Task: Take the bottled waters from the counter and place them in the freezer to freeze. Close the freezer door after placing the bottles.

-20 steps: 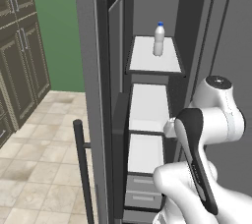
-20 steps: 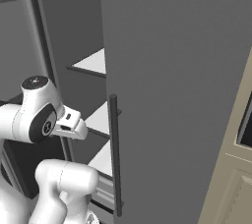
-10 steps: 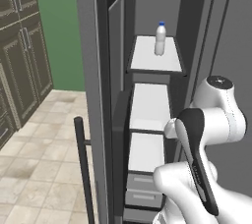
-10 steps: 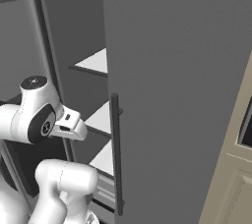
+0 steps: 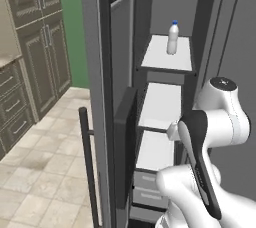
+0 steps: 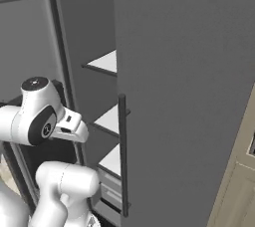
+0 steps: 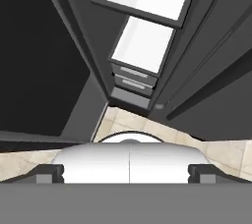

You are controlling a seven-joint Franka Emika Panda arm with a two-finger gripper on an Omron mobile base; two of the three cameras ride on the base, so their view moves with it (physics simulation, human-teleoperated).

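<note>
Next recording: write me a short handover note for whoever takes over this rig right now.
End effector: open, holding nothing, pointing down toward the floor in front of the freezer.
Whitish-clear plastic bottle with blue cap: upright on the top white shelf of the tall grey freezer.
Second bottle: not seen.
Tall grey freezer door: open.
Done: one bottle in.
Left: find and place the second bottle, then close the door.

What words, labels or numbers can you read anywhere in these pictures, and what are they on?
None can be read.
The bottle on the top freezer shelf: its label band shows no legible text.
The freezer door and the other grey door: plain, no lettering.
</note>
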